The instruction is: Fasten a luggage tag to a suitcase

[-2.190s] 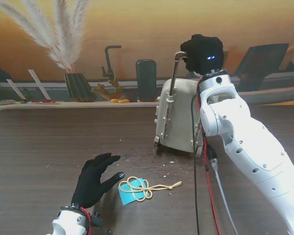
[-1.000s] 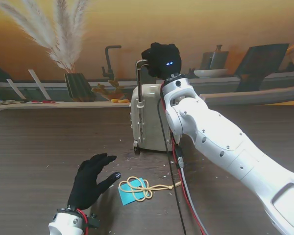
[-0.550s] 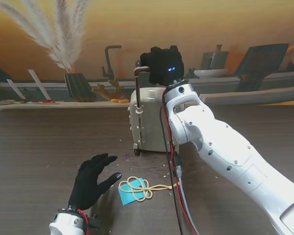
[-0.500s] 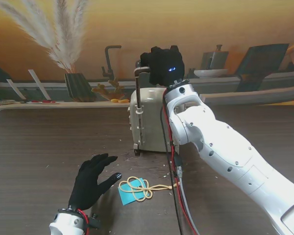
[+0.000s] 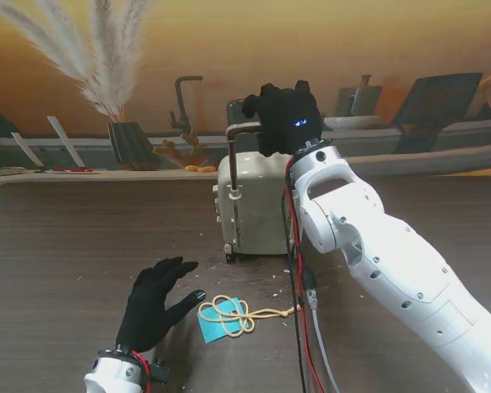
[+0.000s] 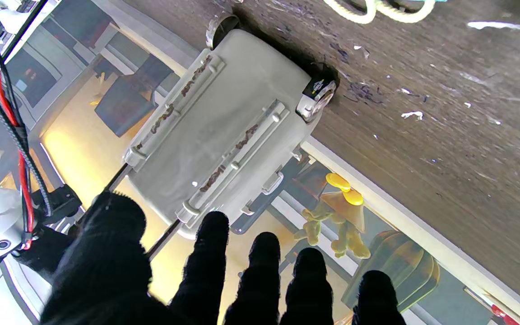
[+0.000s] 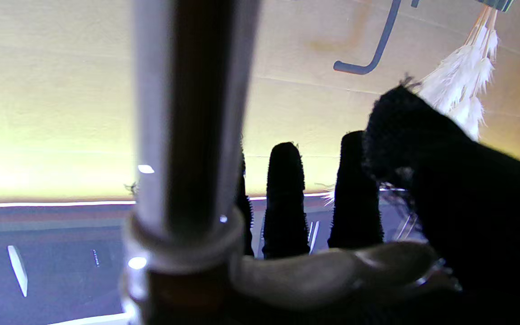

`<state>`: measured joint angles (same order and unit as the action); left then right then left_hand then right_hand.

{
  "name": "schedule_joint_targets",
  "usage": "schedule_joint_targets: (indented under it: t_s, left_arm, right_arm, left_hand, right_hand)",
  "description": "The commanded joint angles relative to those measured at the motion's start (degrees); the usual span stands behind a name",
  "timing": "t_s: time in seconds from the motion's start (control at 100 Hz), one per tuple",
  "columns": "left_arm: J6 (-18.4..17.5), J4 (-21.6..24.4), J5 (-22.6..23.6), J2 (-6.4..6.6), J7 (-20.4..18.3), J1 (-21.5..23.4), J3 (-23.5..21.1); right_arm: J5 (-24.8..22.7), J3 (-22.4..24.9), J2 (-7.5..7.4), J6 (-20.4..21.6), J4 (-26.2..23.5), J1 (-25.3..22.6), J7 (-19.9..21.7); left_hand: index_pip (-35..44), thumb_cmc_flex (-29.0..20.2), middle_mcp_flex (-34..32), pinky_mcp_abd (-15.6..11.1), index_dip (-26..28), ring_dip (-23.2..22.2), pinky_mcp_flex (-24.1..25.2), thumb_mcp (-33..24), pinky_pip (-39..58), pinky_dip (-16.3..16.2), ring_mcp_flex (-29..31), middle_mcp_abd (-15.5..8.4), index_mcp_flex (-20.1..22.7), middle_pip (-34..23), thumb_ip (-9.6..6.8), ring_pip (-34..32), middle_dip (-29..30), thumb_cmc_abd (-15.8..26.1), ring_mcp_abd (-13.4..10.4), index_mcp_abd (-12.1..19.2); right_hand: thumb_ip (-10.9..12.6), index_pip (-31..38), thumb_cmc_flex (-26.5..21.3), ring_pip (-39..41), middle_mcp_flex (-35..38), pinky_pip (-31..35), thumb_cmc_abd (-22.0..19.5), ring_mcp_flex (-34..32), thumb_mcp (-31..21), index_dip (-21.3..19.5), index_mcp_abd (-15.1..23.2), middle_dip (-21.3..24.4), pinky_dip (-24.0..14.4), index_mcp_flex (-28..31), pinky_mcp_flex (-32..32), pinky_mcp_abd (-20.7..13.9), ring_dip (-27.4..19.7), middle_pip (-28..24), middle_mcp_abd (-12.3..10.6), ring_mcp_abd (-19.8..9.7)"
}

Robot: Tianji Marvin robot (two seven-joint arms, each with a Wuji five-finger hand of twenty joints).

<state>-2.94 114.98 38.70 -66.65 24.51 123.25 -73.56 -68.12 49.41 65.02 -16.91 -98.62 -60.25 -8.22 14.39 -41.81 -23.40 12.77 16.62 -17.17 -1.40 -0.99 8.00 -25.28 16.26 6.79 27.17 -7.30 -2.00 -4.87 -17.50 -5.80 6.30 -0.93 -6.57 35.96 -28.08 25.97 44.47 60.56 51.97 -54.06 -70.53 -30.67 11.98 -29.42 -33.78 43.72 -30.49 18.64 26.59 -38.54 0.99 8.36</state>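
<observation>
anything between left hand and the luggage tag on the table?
No. In the stand view the left hand lies just left of the blue luggage tag with its yellow cord; only bare table shows in the gap.

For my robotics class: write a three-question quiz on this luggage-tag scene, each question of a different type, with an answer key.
1. True or false: the blue tag already hangs on the suitcase.
2. The right hand is at: A) the suitcase's pull handle B) the tag's cord C) the table.
3. Fill in: the left hand holds ____.

Key: 1 false, it lies on the table; 2 A; 3 nothing, fingers spread.
</observation>
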Motion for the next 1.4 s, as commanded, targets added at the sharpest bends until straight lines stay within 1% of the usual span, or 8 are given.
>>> schedule_joint_targets:
  t_s: [0.0, 0.33, 0.51, 0.67, 0.82, 1.09, 1.24, 1.39]
  left_arm:
    - [-0.2, 0.3, 0.3, 0.03, -0.9, 0.1, 0.1]
    - [-0.3, 0.3, 0.4, 0.04, -0.8, 0.1, 0.3]
    - [-0.5, 0.5, 0.1, 0.02, -0.8, 0.2, 0.4]
    - [-0.6, 0.7, 0.3, 0.06, -0.8, 0.3, 0.3]
    - [-0.6, 1.2, 0.9, 0.05, -0.5, 1.0, -0.1]
    - [0.1, 3.6, 3.0, 0.06, 0.9, 3.7, -1.1]
    - [2.5, 5.7, 5.9, 0.23, 1.8, 5.7, -1.2]
    - [4.2, 7.8, 8.0, 0.37, 2.3, 7.8, -1.5]
  right_arm:
    - [-0.6, 0.6, -0.82, 0.6, -1.5, -1.1, 1.2]
    - [-2.7, 4.4, -1.72, 3.6, -8.2, -5.4, 5.4]
    - [-2.0, 6.4, -1.54, 5.5, -10.1, -7.1, 1.9]
    - [-0.4, 10.0, -1.34, 8.3, -13.5, -10.8, -2.2]
    - [1.1, 15.9, -1.26, 11.9, -19.2, -18.4, -6.5]
    - [2.0, 29.5, -1.36, 19.6, -28.9, -39.7, -12.5]
    - [2.0, 33.3, -1.22, 22.9, -29.6, -49.4, -16.3]
    - [2.1, 33.2, -1.24, 24.6, -27.4, -55.3, -19.0]
  left_hand:
    - [0.4, -0.8, -0.4, -4.7, -0.3, 1.7, 0.2, 1.2, -0.9, -0.4, 0.2, -1.2, 1.0, -0.2, 0.02, 0.1, 1.2, 1.9, -1.3, -0.1]
    - [0.4, -1.1, -0.3, -4.6, -0.3, 1.7, 0.2, 1.2, -0.9, -0.4, 0.3, -1.2, 0.9, -0.1, 0.01, 0.0, 1.2, 1.9, -1.3, 0.0]
    - [0.4, -1.2, -0.3, -4.7, -0.3, 1.8, 0.2, 1.3, -0.9, -0.3, 0.3, -1.2, 0.9, -0.2, 0.01, 0.1, 1.2, 1.7, -1.4, 0.0]
    - [0.4, -1.2, -0.3, -4.7, -0.3, 1.8, 0.2, 1.3, -0.9, -0.3, 0.3, -1.2, 0.8, -0.2, 0.0, 0.1, 1.2, 1.4, -1.4, 0.0]
    - [0.5, -1.3, -0.3, -4.7, -0.3, 1.8, 0.3, 1.2, -1.0, -0.3, 0.3, -1.2, 1.0, -0.2, -0.04, 0.1, 1.2, 0.9, -1.4, -0.1]
    - [0.8, -2.1, -0.6, -4.7, -0.2, 1.8, 0.4, 1.0, -1.0, -0.3, 0.2, -1.2, 1.9, -0.3, -0.16, 0.2, 1.2, -0.4, -1.2, -0.3]
    - [1.2, -2.6, -1.3, -4.8, 0.0, 1.8, 0.2, 1.0, -0.9, -0.3, 0.6, -1.2, 3.0, -0.5, -0.21, 0.0, 1.1, -1.6, -0.9, -0.6]
    - [1.3, -3.2, -1.7, -4.9, 0.1, 1.7, -0.1, 0.8, -0.7, -0.4, 1.1, 0.1, 3.4, -0.4, -0.3, -0.1, 1.2, -2.4, -0.8, -0.7]
  right_hand:
    - [-1.5, -1.3, 2.5, -1.3, -1.9, -1.1, 1.4, 1.8, 1.7, -1.0, -1.5, 0.9, 0.6, -1.9, 1.3, 1.3, -0.9, 1.3, -0.5, 1.0]
    - [-3.5, -4.1, 7.3, -3.3, -3.8, -2.8, -0.5, 3.7, 7.1, -0.7, -2.8, 1.5, 0.4, -4.0, 2.8, 1.1, -1.1, 3.0, -0.4, 1.4]
    - [-5.5, -8.7, 12.3, -7.6, -5.1, -7.0, 0.8, 6.3, 6.5, 2.0, -3.6, 4.5, 1.5, -6.3, 5.4, 1.7, -3.2, 7.1, 0.0, 2.4]
    - [-6.0, -9.6, 15.6, -10.2, -6.6, -9.1, -0.5, 8.6, 6.6, 3.4, -4.2, 6.8, 2.5, -7.5, 7.3, 1.9, -4.6, 9.6, 0.6, 3.3]
    - [-5.8, -9.8, 15.6, -11.6, -7.4, -10.3, -5.0, 10.2, 9.7, 4.3, -4.6, 8.2, 3.3, -8.2, 8.7, 1.8, -5.6, 10.5, 1.4, 3.9]
    - [-4.2, -10.2, 12.4, -10.8, -5.3, -9.7, -11.0, 9.1, 17.6, 4.9, -5.5, 8.1, 3.3, -7.6, 8.6, 1.8, -5.3, 10.2, 2.1, 4.4]
    - [-3.0, -8.8, 9.3, -8.5, -2.0, -7.6, -11.2, 5.9, 19.1, 4.0, -6.2, 5.9, 2.6, -4.9, 6.2, 2.2, -3.9, 7.3, 2.3, 4.3]
    - [-1.8, -7.4, 7.0, -6.5, 0.0, -5.5, -10.0, 3.6, 17.8, 2.8, -6.5, 4.1, 2.0, -2.6, 4.1, 2.5, -2.6, 5.4, 2.5, 4.1]
